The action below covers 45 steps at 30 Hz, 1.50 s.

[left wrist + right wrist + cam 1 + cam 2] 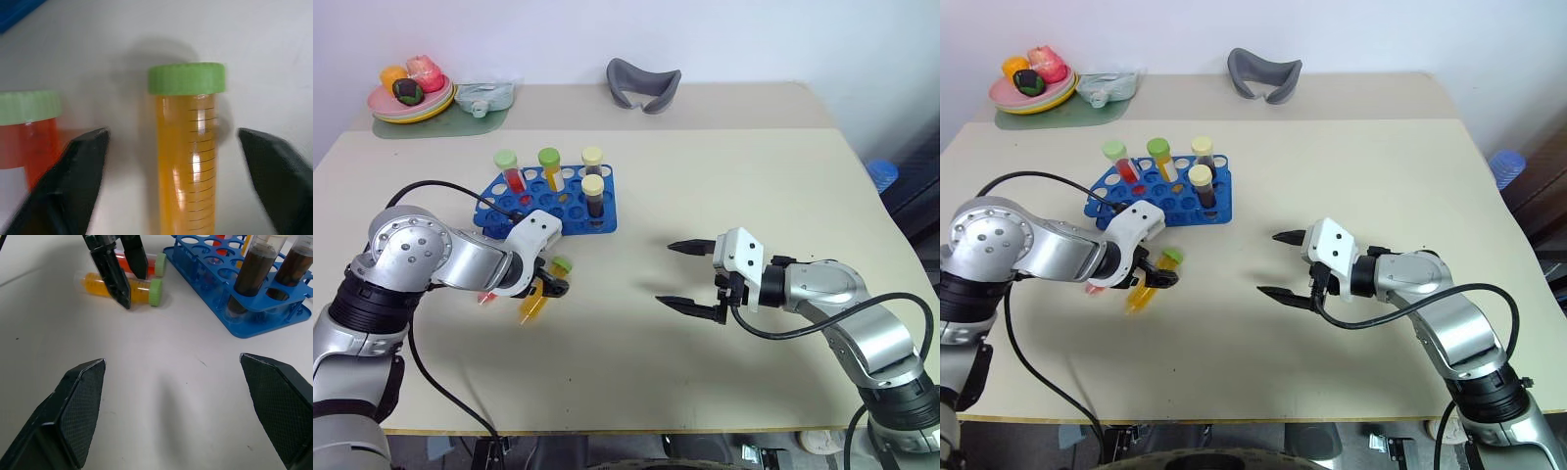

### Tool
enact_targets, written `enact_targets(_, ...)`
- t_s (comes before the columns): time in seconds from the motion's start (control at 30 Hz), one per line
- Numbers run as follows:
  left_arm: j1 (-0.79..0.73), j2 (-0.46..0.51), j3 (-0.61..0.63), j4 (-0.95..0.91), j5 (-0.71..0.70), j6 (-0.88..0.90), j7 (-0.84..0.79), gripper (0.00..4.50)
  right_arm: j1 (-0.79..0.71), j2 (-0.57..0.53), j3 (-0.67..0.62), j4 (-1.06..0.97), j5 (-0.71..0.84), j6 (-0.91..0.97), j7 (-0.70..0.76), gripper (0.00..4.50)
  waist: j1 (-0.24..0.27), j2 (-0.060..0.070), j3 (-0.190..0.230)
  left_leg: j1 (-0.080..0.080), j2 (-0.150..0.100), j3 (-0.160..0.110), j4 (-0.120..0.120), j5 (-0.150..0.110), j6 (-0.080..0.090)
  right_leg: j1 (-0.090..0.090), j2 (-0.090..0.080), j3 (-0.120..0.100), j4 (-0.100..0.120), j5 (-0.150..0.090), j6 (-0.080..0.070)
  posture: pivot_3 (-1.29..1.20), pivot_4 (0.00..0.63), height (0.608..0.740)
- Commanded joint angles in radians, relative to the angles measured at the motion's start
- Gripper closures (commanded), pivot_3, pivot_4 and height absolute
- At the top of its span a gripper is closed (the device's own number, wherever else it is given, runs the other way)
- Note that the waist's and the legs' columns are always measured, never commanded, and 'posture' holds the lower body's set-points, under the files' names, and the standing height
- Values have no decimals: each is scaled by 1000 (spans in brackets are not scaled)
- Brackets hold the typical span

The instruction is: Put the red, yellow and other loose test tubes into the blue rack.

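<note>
A: Where is the right gripper, measured from the blue rack (553,201)?

B: Well apart from the rack over bare worktop (636,372), its two fingers spread wide and holding nothing.

A: And the left gripper (548,282)?

B: Just in front of the rack, pointing down over an orange tube (188,152) with a green cap that lies flat on the worktop. Its fingers stand apart on either side of that tube, not pressing it.

A: Any other loose tube?

B: A red tube (27,134), green-capped, lies right beside the orange one.

A: And in the rack itself?

B: Four capped tubes stand upright. Beyond the rack sit a plate of toy food (409,98) and a grey curved object (643,85).
</note>
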Motion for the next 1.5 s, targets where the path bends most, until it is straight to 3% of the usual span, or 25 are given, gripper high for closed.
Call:
enact_targets(0.03,-17,17,-8,-5,18,9,-16,2356,-11,8,-5,-26,0,-21,-3,0,1,0,0,0,0,0,0,0,0,0,0,0,0,0,0,0,150,740)
enact_targets(0.37,-20,10,4,-12,33,9,-37,2356,-17,13,-5,-25,-3,-18,-5,0,2,0,0,0,0,0,0,0,0,0,0,0,0,0,0,0,150,740)
enact_targets(0.47,-21,9,7,-24,45,9,-41,3607,-19,13,-4,-23,-5,-19,-4,0,2,0,0,0,0,0,0,0,0,0,0,0,0,0,0,0,150,740)
enact_targets(0.7,-49,27,36,-36,47,9,-57,3607,-26,15,-3,-15,-9,-19,1,0,2,0,0,-1,0,0,0,0,0,0,0,0,0,0,0,0,150,740)
enact_targets(0.87,-18,47,164,-91,47,-25,-119,3607,-28,13,-8,-10,-11,-20,6,0,0,0,0,-1,0,0,0,0,0,-1,0,0,0,0,0,0,150,740)
enact_targets(0.97,65,58,291,-196,88,-142,-203,3607,-26,10,-13,-9,-10,-21,10,0,0,0,0,-1,0,0,0,1,-1,-1,0,0,-1,0,0,0,150,740)
enact_targets(1.13,278,71,454,-373,375,-513,-434,3607,-25,5,-27,-4,-6,-20,12,0,3,0,0,-1,0,1,-1,2,-4,-1,0,0,-1,0,0,0,150,740)
enact_targets(1.2,344,3,509,-386,487,-703,-498,3607,-35,15,-38,0,1,-12,-2,0,4,0,0,-1,0,1,-1,2,-4,-1,0,0,-1,0,0,0,150,740)
enact_targets(1.5,442,-370,326,-275,1003,-1311,-518,3607,-64,116,-109,-15,70,68,-132,0,11,0,0,-2,0,1,0,0,-1,0,-1,0,-4,0,0,0,150,740)
